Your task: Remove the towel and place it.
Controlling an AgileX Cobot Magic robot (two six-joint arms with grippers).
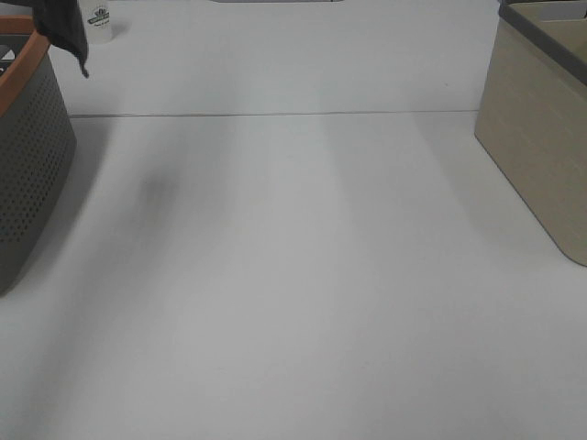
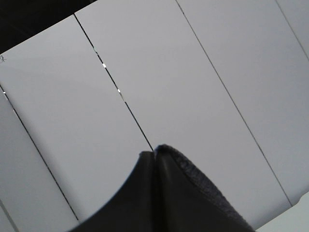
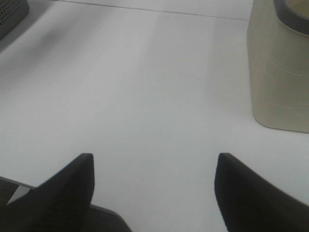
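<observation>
The towel [image 1: 62,29], dark charcoal cloth, hangs from the top left edge of the exterior view, above the far rim of the grey basket [image 1: 32,156]; one corner dangles down. My left gripper [image 2: 154,153] is out of the exterior view. In the left wrist view its two dark fingers are pressed together, with the towel's textured edge [image 2: 205,186] running along one finger. My right gripper [image 3: 154,162] is open and empty, low over the white table [image 3: 145,96], with the beige basket [image 3: 280,72] ahead of it on one side.
The grey perforated basket with an orange rim stands at the left edge. The beige basket [image 1: 541,128] with a dark rim stands at the right edge. A small white cup [image 1: 99,20] with a dark logo sits at the back left. A seam [image 1: 275,115] crosses the table.
</observation>
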